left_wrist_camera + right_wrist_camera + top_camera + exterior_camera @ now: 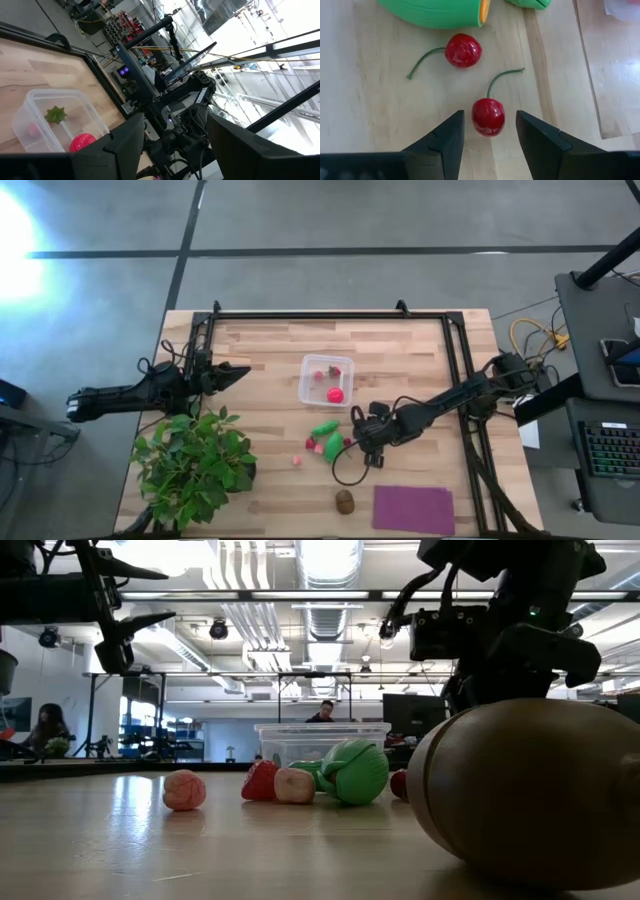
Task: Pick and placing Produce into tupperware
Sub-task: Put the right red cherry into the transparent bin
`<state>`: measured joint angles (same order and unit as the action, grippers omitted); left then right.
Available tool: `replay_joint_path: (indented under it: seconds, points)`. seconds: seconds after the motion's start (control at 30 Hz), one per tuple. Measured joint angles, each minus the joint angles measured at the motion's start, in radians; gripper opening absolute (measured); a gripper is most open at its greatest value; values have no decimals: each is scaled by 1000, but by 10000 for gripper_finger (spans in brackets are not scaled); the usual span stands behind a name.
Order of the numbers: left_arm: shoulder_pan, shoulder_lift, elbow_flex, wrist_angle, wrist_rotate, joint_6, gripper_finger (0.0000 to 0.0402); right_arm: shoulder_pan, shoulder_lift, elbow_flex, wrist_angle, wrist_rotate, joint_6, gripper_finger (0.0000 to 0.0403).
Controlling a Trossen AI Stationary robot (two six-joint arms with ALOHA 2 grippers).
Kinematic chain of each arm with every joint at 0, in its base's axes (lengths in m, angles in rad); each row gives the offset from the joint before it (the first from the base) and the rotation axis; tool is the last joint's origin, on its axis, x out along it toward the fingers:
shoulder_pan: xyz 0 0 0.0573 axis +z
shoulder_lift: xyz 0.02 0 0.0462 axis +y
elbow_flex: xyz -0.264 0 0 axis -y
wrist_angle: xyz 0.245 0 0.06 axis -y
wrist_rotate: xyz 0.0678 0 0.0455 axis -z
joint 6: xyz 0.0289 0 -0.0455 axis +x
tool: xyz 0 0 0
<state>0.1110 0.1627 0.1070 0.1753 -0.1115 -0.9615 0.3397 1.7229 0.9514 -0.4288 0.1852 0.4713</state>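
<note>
The clear tupperware [326,380] stands mid-table with a red piece [335,394] and a small green-topped piece in it; the left wrist view shows it too [50,120]. Two green pieces [324,428] [333,445], small red and pink pieces [297,461] and a brown kiwi [344,501] lie nearer the near edge. My right gripper [489,131] is open and low over the table beside the green pieces. Its fingers stand either side of a stemmed red cherry [488,116] without touching it. A second cherry [463,50] lies just beyond. My left gripper [240,372] waits open, left of the tupperware.
A leafy green plant [195,460] fills the near-left corner under the left arm. A flat purple mat [413,508] lies at the near edge, right of the kiwi. In the low view the kiwi [530,790] looms large at the right. Bare wood lies beyond the tupperware.
</note>
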Motion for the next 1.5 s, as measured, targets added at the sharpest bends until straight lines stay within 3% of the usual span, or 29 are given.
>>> replay_joint_path:
  seconds: [0.53,1.07,1.37,1.5]
  points:
    - [0,-1,1,0,0,0,201,-6,73,7,59,3,26,165]
    - [0,0,1,0,0,0,201,-6,63,10,15,0,43,102]
    - [0,0,1,0,0,0,201,-6,31,83,4,3,29,100]
    - [0,0,1,1,0,0,201,-14,1,159,-49,70,25,98]
